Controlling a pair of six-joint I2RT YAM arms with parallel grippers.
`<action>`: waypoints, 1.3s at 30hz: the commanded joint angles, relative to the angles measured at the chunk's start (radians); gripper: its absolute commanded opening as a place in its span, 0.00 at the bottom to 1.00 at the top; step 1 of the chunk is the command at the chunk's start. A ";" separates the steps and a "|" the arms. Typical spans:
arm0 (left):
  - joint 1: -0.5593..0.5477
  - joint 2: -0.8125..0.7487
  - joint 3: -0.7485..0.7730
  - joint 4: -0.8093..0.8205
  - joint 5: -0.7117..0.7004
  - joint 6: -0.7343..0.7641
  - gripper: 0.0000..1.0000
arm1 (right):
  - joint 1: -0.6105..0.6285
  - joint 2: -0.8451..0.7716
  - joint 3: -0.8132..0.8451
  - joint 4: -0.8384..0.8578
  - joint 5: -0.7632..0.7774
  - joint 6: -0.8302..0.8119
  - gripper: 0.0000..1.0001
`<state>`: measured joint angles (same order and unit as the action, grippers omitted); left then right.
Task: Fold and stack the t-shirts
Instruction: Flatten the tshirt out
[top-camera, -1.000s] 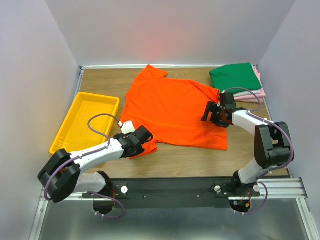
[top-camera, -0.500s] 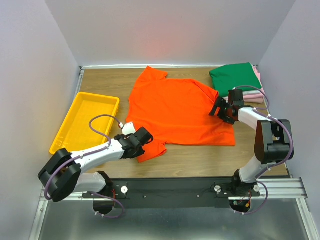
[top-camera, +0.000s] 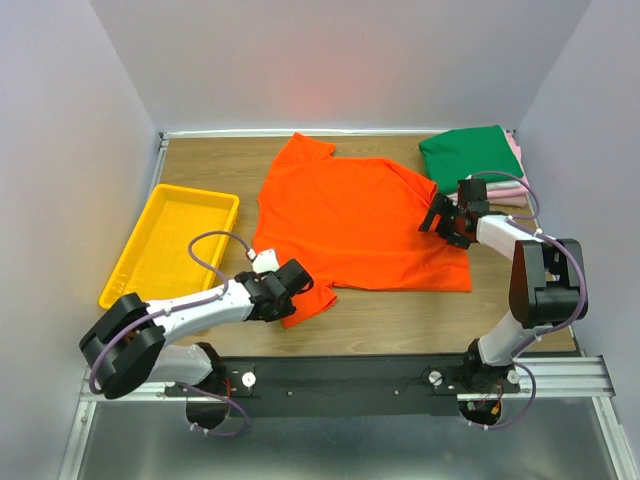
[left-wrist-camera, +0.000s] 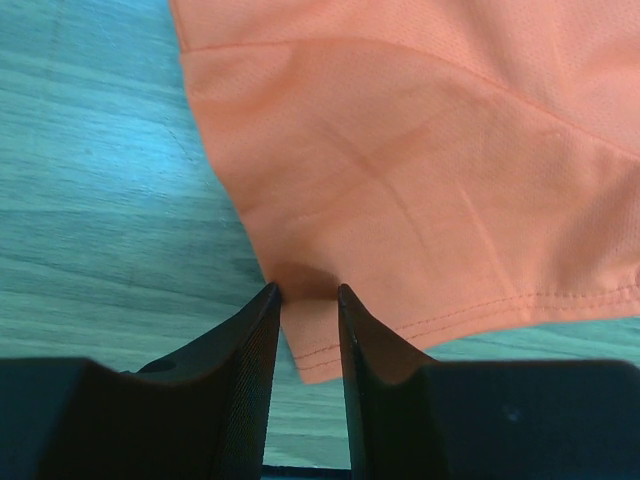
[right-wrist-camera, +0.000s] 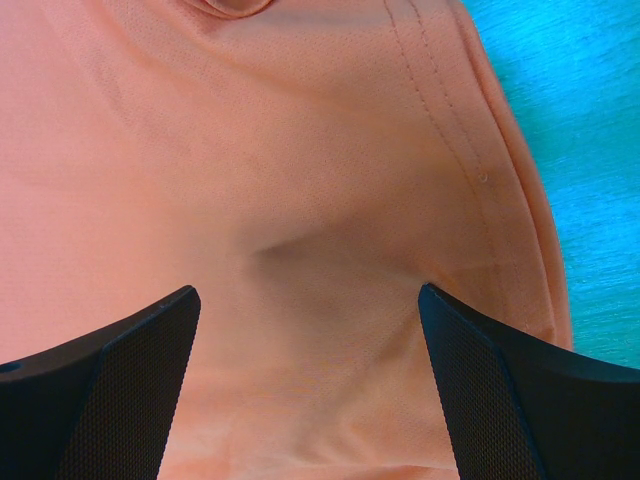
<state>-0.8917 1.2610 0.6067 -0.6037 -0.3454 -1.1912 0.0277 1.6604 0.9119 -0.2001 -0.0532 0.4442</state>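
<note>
On the brown wooden desk (top-camera: 400, 315) the bright orange cloth t-shirt (top-camera: 360, 225) lies spread: light, limp, sure to drape, best pinched at hems and corners. The left gripper (left-wrist-camera: 308, 295) has its jaws narrowly open at the near-left corner; the right gripper (right-wrist-camera: 308, 292) holds its jaws wide above the right edge.

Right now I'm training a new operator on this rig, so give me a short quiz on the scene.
1. True or false: the right pincer stands open over the orange t-shirt.
2. Which pincer pinches that shirt's near edge? A left, B right, C neither.
3. Fill in: the folded pink t-shirt lies under a ____ one.
Key: 1 true; 2 C, neither pincer; 3 green, the green t-shirt.
</note>
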 joint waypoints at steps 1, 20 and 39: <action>-0.027 0.015 -0.001 -0.025 0.039 -0.045 0.38 | -0.014 0.030 -0.019 -0.056 0.029 -0.009 0.96; -0.124 0.018 0.024 -0.085 0.028 -0.145 0.39 | -0.014 0.025 -0.024 -0.056 0.026 -0.009 0.97; -0.136 0.058 -0.027 0.051 0.057 -0.096 0.00 | -0.014 -0.005 -0.038 -0.056 0.010 -0.012 0.95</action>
<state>-1.0199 1.3125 0.6285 -0.5568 -0.2878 -1.2839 0.0250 1.6585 0.9112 -0.1997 -0.0532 0.4438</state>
